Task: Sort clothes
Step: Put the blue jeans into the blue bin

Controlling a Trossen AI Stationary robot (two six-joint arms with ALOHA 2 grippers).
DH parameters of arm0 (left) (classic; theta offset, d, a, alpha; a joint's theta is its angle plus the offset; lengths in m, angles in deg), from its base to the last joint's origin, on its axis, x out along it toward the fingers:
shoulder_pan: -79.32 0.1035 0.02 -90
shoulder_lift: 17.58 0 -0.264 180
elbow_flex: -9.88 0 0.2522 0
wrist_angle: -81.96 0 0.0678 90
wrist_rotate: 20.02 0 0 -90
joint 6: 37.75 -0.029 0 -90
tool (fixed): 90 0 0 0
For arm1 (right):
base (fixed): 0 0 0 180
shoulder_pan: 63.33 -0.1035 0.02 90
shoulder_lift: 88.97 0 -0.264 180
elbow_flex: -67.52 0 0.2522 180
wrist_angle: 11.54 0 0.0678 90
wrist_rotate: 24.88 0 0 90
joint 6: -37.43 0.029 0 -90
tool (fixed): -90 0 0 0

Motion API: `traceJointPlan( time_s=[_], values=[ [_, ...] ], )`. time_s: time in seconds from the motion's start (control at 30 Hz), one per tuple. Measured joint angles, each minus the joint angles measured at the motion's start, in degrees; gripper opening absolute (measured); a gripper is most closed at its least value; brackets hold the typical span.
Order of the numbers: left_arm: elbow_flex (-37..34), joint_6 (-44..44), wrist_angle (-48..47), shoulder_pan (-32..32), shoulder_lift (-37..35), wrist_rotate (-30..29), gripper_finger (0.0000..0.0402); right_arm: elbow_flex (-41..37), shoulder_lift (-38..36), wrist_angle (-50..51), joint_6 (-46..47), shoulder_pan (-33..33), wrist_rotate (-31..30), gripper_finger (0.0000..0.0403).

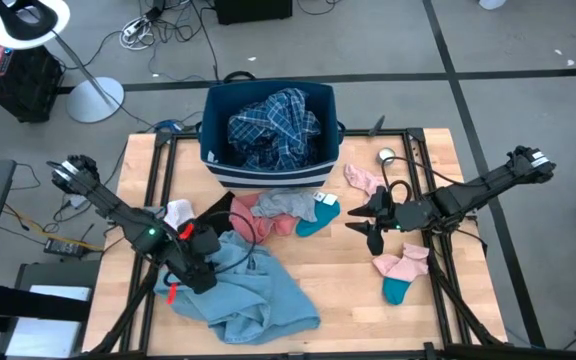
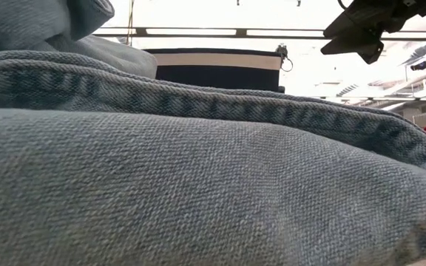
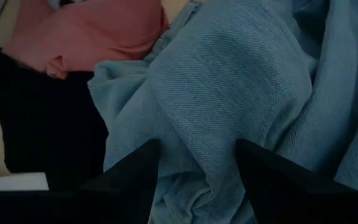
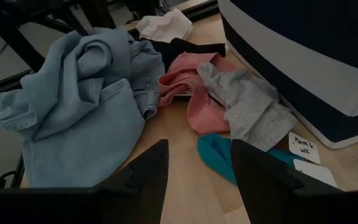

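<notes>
A large light-blue garment lies crumpled at the table's near left and fills the low view. My left gripper is low over its left part, open, with a ridge of the cloth between its fingers. My right gripper is open and empty above the table's middle right, near a teal sock. Coral-pink, grey, black and white pieces lie in front of the navy bin. A blue plaid shirt lies in the bin. My left gripper comes at the light-blue garment from above, slanting, with its open fingers on either side of a raised fold. The cloth lies slack on the table. I cannot tell whether the fingers touch it.
A pink sock and a small round metal tin lie at the far right. A pink and teal sock pair lies near the right edge. Bare wood shows at the table's near right. White labels lie by the bin.
</notes>
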Motion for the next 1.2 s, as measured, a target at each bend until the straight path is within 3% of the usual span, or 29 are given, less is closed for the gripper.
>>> traceJointPlan(
  time_s=[0.2,0.27,0.43,0.7,1.2],
  values=[
    [0.00,-1.03,0.65,0.62,1.64,-0.58,0.0196,0.00,0.00,0.01,0.01,0.00,0.00,0.0175],
    [0.00,-1.07,0.72,0.99,1.87,-0.59,0.0159,0.00,0.00,-0.03,0.01,0.00,0.00,0.0175],
    [0.00,-3.47,1.02,1.85,1.98,-0.62,0.0021,0.00,0.00,-0.21,0.01,0.00,0.00,0.0175],
    [1.95,-4.07,1.08,1.88,1.59,-1.62,0.0004,0.00,0.00,-0.31,0.01,0.00,0.00,0.0175],
    [24.61,-16.50,-4.96,3.48,1.52,-12.78,0.0001,0.00,0.01,-0.28,-0.21,0.00,0.00,0.0175]
  ],
)
